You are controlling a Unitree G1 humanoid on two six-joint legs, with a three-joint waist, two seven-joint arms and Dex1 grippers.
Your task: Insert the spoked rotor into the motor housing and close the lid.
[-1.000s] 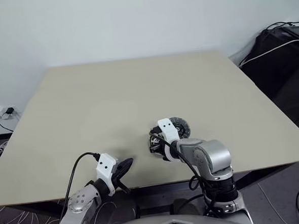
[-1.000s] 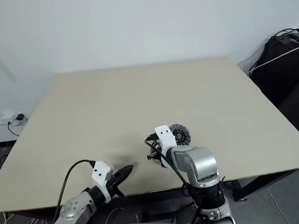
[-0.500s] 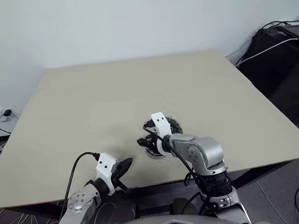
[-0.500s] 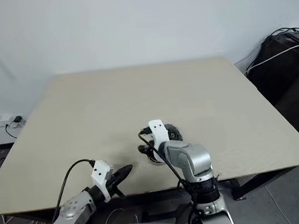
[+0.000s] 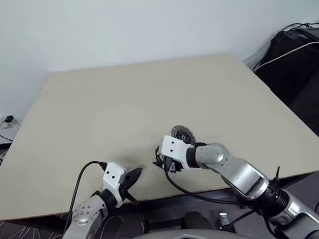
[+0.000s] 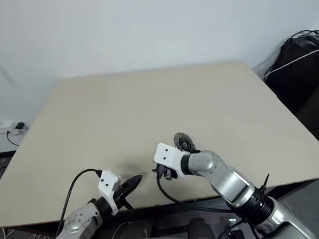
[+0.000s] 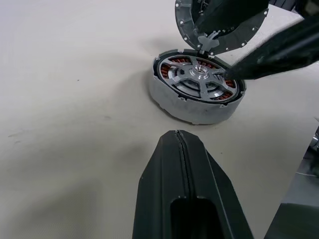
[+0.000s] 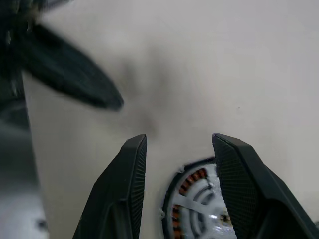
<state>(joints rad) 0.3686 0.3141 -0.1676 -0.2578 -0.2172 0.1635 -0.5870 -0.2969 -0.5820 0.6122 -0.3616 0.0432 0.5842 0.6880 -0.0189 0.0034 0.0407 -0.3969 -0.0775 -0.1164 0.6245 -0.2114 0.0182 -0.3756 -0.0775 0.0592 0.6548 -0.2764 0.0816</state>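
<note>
The motor housing (image 7: 192, 108) lies flat on the table near the front edge. Inside it sits the spoked rotor (image 7: 197, 79), silver spokes over copper windings. The lid (image 7: 222, 20) stands tilted on its edge right behind the housing, and it shows as a small disc (image 5: 182, 134) in the left eye view. My right gripper (image 8: 179, 142) is open and hovers just over the housing (image 8: 197, 209); one black finger (image 7: 269, 55) points at the housing's rim. My left gripper (image 7: 177, 137) is shut and empty, a short way in front of the housing, at the table's front edge (image 5: 135, 176).
The beige table (image 5: 120, 100) stretches far back and to both sides. Black bags and cables (image 5: 301, 46) lie off the table at the right. A wall socket (image 5: 2, 119) sits low at the left.
The right arm has swung its elbow out to the right and its wrist has rolled. Its fingers have opened over the housing. The lid now stands more upright. The left arm has kept still.
</note>
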